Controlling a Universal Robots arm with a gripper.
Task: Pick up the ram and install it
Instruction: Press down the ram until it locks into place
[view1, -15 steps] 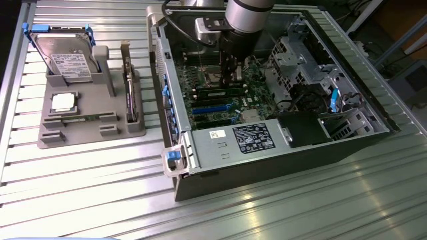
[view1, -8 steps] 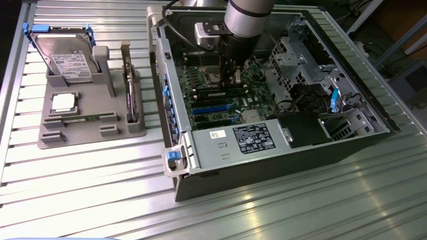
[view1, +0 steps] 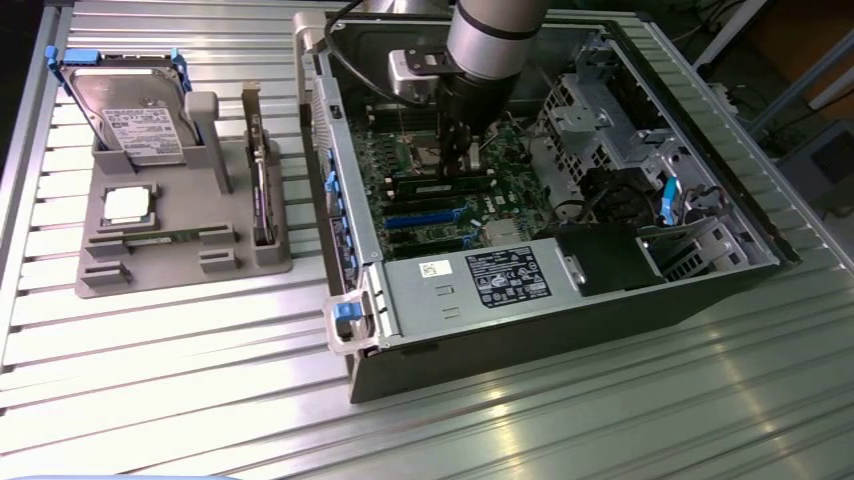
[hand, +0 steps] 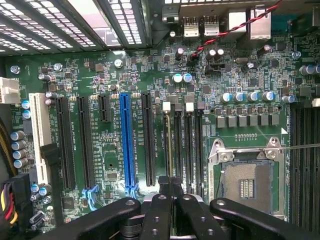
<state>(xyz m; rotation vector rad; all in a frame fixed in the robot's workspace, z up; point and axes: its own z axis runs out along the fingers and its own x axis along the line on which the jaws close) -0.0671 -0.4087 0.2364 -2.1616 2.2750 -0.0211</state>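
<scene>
Ribbed metal worktop (view1: 174, 350), two things sitting on it

Grey parts holder (view1: 180, 250) sits toward the exterior view's left, and the open PC case (view1: 534, 300) lies on its side just beside it, taking up the middle and right of the slatted surface.

Gripper (hand: 171, 187) hangs over the green motherboard (hand: 100, 75), fingers pressed together at the near end of the memory slots (hand: 186, 145). A thin green-edged stick, apparently the ram (hand: 167, 142), stands on edge in the slot nearest the long black expansion slot (hand: 148, 137). Blue slot (hand: 127, 142) lies just beyond. Open processor socket (hand: 246, 180) with silver frame sits on the slots' other side. Red-black twisted wire (hand: 227, 32) crosses toward the rear ports.
</scene>
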